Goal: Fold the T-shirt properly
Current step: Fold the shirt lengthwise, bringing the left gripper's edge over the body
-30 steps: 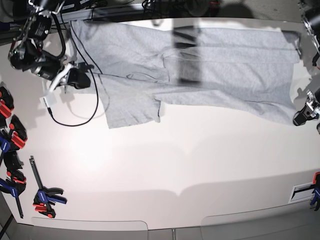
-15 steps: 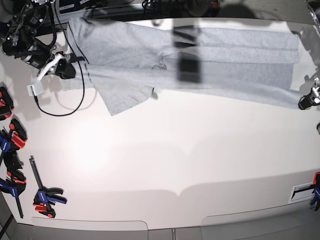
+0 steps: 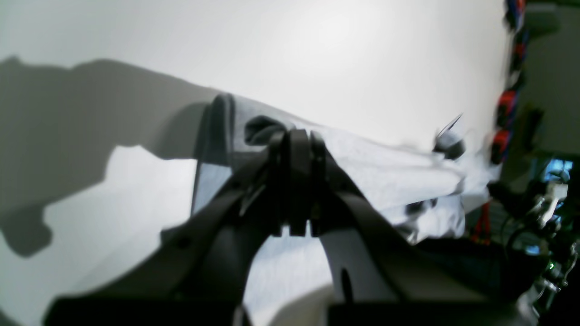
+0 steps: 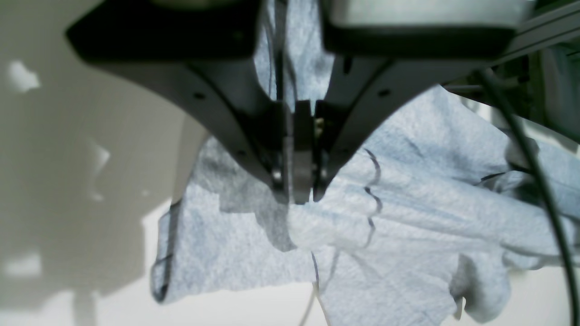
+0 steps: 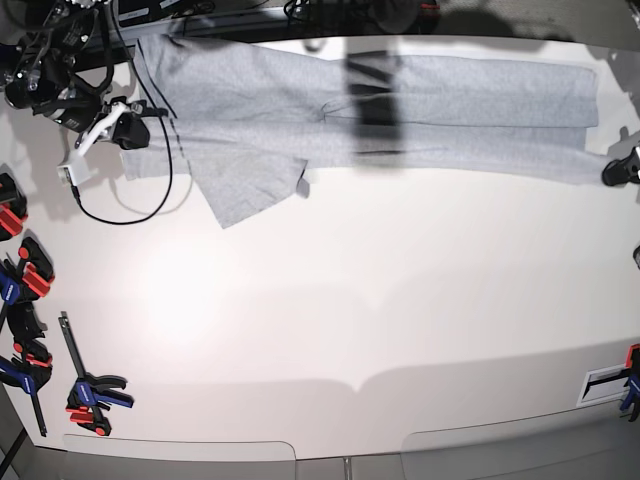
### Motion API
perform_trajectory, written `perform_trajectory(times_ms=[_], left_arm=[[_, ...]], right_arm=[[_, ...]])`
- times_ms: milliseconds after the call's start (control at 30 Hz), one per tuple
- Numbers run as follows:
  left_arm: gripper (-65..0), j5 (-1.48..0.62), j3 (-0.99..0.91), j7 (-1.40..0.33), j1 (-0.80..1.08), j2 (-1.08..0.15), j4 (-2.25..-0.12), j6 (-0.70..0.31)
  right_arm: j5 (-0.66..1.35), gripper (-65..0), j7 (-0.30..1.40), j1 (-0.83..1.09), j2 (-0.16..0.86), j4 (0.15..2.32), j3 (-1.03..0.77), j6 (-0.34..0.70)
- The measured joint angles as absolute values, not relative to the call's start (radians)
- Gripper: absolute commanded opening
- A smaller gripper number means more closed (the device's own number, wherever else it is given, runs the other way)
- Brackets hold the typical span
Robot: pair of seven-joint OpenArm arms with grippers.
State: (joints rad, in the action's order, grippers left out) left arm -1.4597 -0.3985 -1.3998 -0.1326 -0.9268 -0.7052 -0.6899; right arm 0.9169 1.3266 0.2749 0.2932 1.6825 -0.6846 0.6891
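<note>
The T-shirt (image 5: 450,110), light heather grey, lies stretched in a long band across the far side of the white table (image 5: 350,300). A black print (image 5: 372,100) shows near its middle, and one sleeve (image 5: 250,195) sticks out toward me. At the band's left end my right gripper (image 5: 133,130) is shut on the cloth; the right wrist view shows its tips (image 4: 297,194) pinching grey fabric (image 4: 408,217). At the view's right edge my left gripper (image 5: 618,172) is shut on the other end, its tips (image 3: 294,138) clamped on a fabric fold (image 3: 385,172).
Several red and blue clamps (image 5: 25,270) line the table's left edge, with another clamp (image 5: 90,392) near the front left. A black cable (image 5: 150,205) loops on the table below my right gripper. A striped label (image 5: 605,385) sits at the front right.
Both grippers have moved toward the far edge, drawing the shirt's near edge back. The shirt is now a narrower, tauter band and the sleeve lies farther back.
</note>
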Motion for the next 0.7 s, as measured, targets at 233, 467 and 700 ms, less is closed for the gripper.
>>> perform_trajectory(times_ms=[233,467,700], left_arm=[[-65.0,-1.462,-0.398,-1.411,-0.13,-0.926,-0.707,-0.69],[-65.0,-1.463,-0.398,-1.411,-0.109,-0.928,-0.707,-0.69],[-65.0,-1.463,-0.398,-1.407,-0.052,-0.942,-0.707,-0.691]], right_arm=[[0.911,-65.0,1.325,0.274,0.29,1.682,-0.685,0.689],[0.816,-65.0,1.324,0.274,0.287,1.682,-0.685,0.689],[0.814,-65.0,1.32,0.274,0.287,1.682,-0.685,0.69]])
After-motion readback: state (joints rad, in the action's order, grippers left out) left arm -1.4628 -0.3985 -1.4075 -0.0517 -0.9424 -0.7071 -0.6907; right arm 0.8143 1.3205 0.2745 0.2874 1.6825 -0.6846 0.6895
